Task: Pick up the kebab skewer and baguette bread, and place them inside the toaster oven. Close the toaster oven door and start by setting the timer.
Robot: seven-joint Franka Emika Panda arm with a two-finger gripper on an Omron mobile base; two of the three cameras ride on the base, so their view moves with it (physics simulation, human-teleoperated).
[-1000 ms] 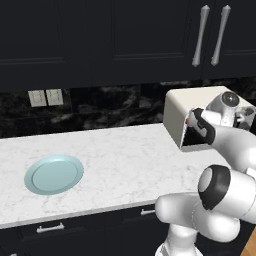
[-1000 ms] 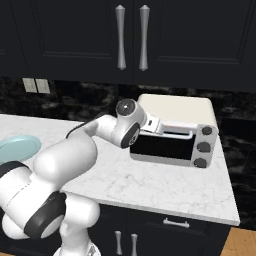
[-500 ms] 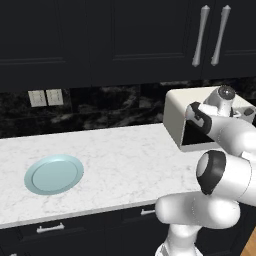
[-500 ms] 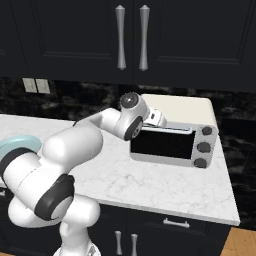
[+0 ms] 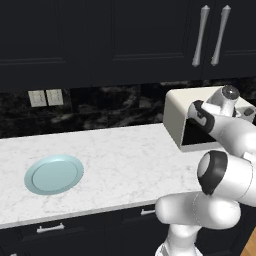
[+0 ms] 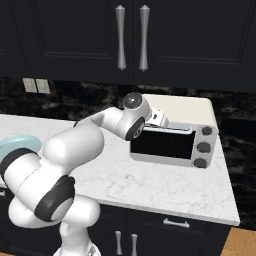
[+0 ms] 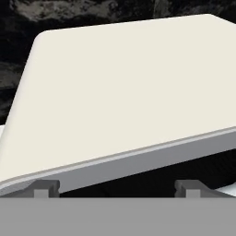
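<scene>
1. Left base view: the toaster oven (image 5: 175, 117) stands near the bench's (image 5: 125, 155) right back corner, the arm hiding most of its front. A light blue plate (image 5: 54, 173) lies toward the left front edge.
2. Right base view: the toaster oven door (image 6: 162, 144) is upright and closed, three knobs (image 6: 203, 147) right of it. The pincer (image 6: 162, 121) sits at the handle.
3. Hand view: two fingertips (image 7: 45, 186) stand apart below the grey top edge of the oven's front, clamped on nothing; the oven's cream top lies beyond.

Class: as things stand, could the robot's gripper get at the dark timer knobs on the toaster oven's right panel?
Probably yes. The gripper sits at the silver handle of the cream toaster oven, whose dark glass door looks shut. The three dark knobs lie close by, with nothing before them.
</scene>
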